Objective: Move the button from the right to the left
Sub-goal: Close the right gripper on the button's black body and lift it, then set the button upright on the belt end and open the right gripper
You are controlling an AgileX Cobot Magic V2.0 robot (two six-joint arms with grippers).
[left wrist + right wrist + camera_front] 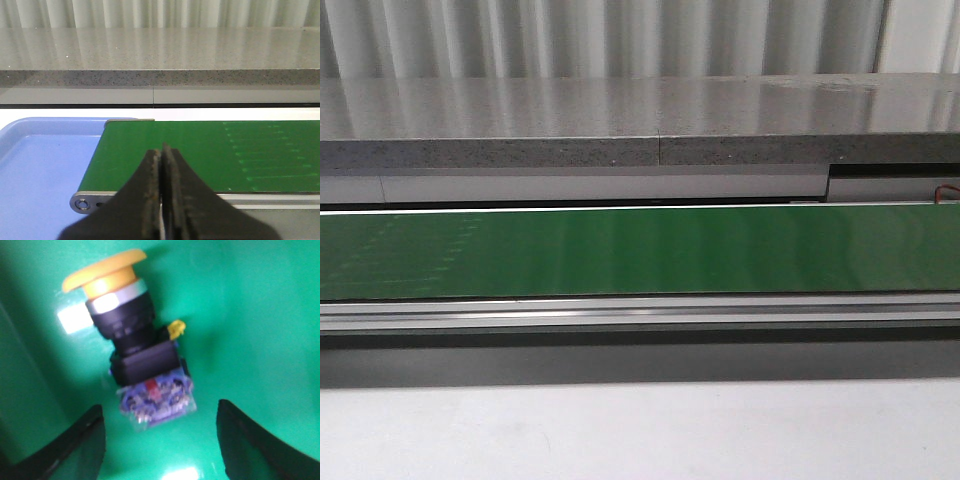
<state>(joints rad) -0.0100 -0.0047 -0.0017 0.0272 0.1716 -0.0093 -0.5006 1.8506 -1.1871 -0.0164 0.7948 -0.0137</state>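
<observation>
The button (pixel 132 347) lies on its side on a green surface in the right wrist view: yellow mushroom cap, black collar, blue-and-clear contact block. My right gripper (pixel 160 427) is open just above it, the contact block close in front of the gap between the fingertips, nothing held. In the left wrist view my left gripper (pixel 161 152) is shut with nothing in it, hovering over the end of the green conveyor belt (pixel 210 155). Neither gripper nor the button shows in the front view.
A blue tray (pixel 45 165) sits beside the belt's end roller (pixel 82 202). The green belt (pixel 640 250) runs across the front view, with a metal rail (pixel 640 312) in front. Behind it is a grey speckled ledge (pixel 620 130).
</observation>
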